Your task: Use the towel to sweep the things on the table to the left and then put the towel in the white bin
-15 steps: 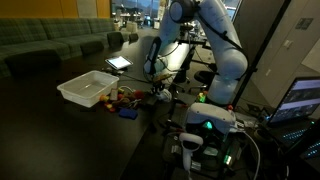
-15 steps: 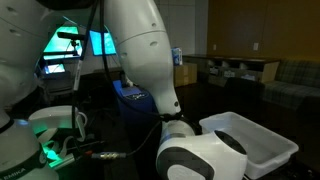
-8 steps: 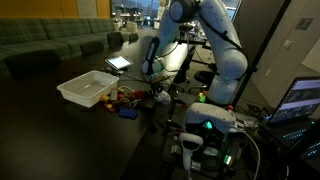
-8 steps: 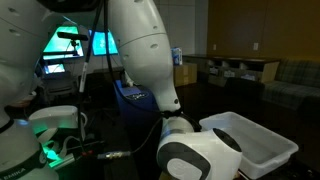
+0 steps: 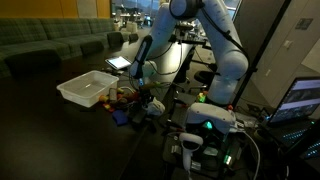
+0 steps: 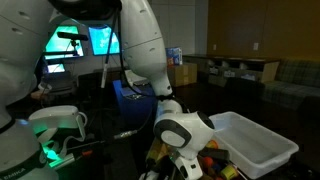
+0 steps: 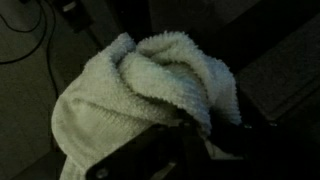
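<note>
The room around me is dim. A long dark-green sofa [image 5: 45, 45] runs along the far side below a tan wall [image 5: 50, 8], and glass panes [image 5: 135, 12] beyond it show scattered ceiling lights. In an exterior view, cyan-lit monitors [image 6: 98, 42] glow by a plain beige wall [image 6: 250, 25], with another couch [image 6: 295, 80] at the edge.

I count one white bin [image 5: 88, 88] on the table [image 5: 50, 130] and one lit tablet [image 5: 118, 62] behind it. One towel [image 7: 130, 90], bunched up. Several small toys [image 5: 124, 97] huddle beside the bin, too dim to number, and one blue piece [image 5: 120, 115] lies apart.
</note>
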Available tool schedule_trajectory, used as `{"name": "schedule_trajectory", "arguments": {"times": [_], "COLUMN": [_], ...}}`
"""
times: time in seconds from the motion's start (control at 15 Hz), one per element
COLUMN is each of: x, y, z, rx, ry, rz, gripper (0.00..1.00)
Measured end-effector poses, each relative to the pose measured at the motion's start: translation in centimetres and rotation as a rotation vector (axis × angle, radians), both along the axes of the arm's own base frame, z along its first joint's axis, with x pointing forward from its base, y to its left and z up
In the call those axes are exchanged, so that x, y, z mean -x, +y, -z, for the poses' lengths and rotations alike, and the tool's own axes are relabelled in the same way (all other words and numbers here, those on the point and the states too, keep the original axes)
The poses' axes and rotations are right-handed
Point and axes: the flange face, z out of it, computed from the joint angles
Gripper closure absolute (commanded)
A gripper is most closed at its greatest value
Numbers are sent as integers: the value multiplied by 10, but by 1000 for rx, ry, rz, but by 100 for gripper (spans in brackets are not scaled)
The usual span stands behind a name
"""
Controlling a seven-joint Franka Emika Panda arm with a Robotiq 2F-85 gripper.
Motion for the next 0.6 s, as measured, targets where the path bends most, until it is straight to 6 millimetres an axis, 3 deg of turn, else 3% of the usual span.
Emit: {"name": "schedule_trajectory", "arguments": {"times": [0.6], "x": [-16], "y": [159], "z": [-3], "rx": [-132], "ry": [2], "rz": [-57], "gripper": [90]}}
